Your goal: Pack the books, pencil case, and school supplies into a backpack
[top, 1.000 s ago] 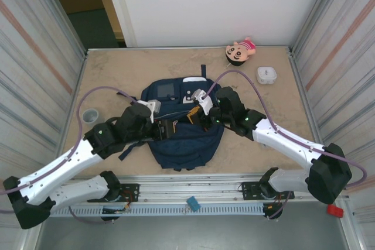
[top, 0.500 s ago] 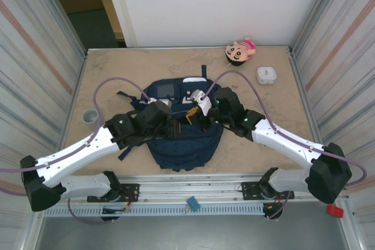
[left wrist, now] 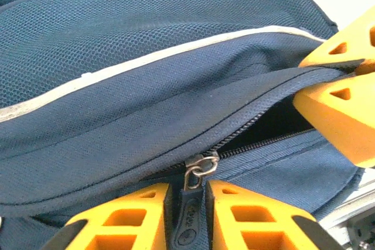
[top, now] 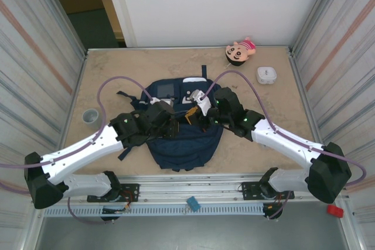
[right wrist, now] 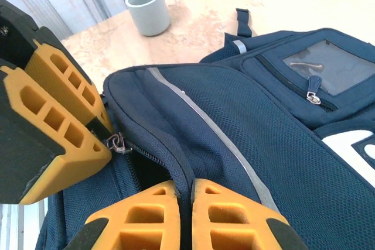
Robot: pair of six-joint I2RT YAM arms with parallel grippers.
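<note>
While closing the left claw [left wrist: 187, 194] on the zip pull [left wrist: 188, 223], crept right toward the right claw [right wrist: 190, 200], itself pinched on the backpack [right wrist: 234, 133] at its open lip, likely to work the zip.

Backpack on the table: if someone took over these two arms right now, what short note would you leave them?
The left gripper is closing on the zipper pull.
The right gripper is shut on the backpack, pinching its fabric edge beside the zipper.
The backpack lies flat mid-table, with the zipper opening partly open.
The inside is too dark to tell what is packed, so check that first, then finish the zipper.
</note>
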